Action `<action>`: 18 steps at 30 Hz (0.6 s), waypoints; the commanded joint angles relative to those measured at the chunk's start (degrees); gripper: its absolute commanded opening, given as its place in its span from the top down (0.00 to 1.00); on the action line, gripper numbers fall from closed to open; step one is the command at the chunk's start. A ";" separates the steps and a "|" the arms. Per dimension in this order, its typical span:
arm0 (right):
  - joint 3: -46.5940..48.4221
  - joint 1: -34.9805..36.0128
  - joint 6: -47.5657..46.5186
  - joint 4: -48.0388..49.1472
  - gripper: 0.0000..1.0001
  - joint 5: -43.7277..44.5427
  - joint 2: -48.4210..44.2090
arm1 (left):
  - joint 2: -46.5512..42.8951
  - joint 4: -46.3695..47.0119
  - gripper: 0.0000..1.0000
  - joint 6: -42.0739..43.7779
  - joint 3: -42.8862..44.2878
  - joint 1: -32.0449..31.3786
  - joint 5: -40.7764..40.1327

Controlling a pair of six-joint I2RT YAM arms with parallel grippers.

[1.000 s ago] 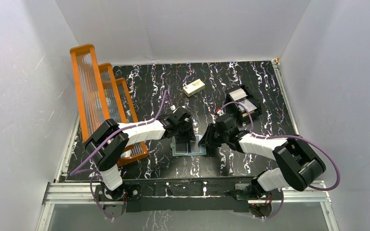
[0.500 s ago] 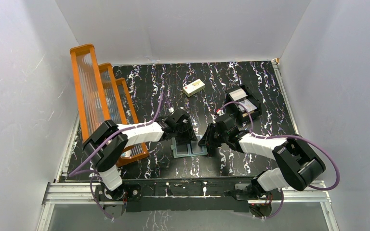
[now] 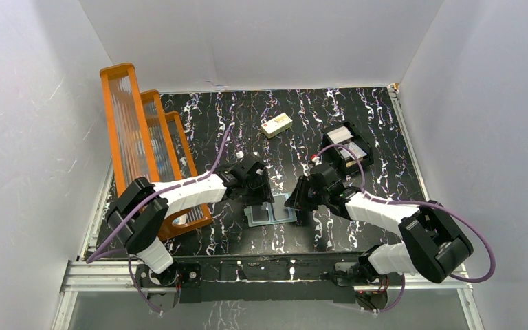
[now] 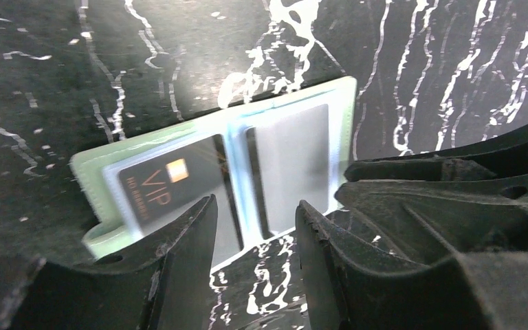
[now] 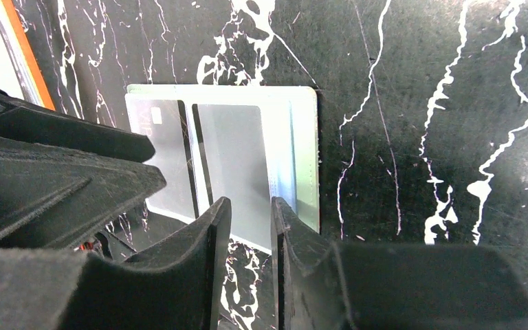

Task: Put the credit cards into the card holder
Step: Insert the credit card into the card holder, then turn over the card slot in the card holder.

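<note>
Two credit cards [image 4: 172,192] in open card holder [image 5: 306,158], near table [image 3: 357,117] front edge; left gripper [image 4: 256,210] jaws half-spread, right gripper [image 5: 251,205] narrow, both empty.

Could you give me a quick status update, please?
Left end effector open, right end effector slightly open. Card holder lies open, credit cards inside. Nothing blocking.

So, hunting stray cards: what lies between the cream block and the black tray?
Only bare marbled tabletop between cream block and black tray, per the top view.
</note>
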 commanded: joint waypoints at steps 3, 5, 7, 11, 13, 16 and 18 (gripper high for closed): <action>2.44 0.27 -0.68 -0.01 0.64 0.10 0.37 | -4.22 -8.10 0.57 5.44 0.54 1.14 -4.96; 2.37 0.22 -0.45 0.64 0.64 -0.36 1.27 | -4.65 -8.82 0.58 5.78 -0.41 1.26 -5.90; 2.37 0.25 -0.35 1.24 0.63 -0.54 1.98 | -5.02 -8.52 0.59 5.79 -2.07 1.36 -5.68; 2.07 0.27 0.11 3.54 0.65 -2.56 3.48 | -4.43 -6.49 0.65 5.63 -4.34 1.68 -4.30; 2.10 0.21 0.36 4.05 0.66 -3.14 4.35 | -3.93 -5.89 0.69 5.70 -4.93 1.62 -3.63; 1.62 0.27 0.88 5.04 0.67 -3.89 4.71 | -3.51 -5.29 0.74 6.00 -5.45 1.65 -3.41; 1.57 0.22 1.00 4.97 0.67 -3.94 4.25 | -3.39 -4.79 0.78 6.34 -5.75 1.61 -3.41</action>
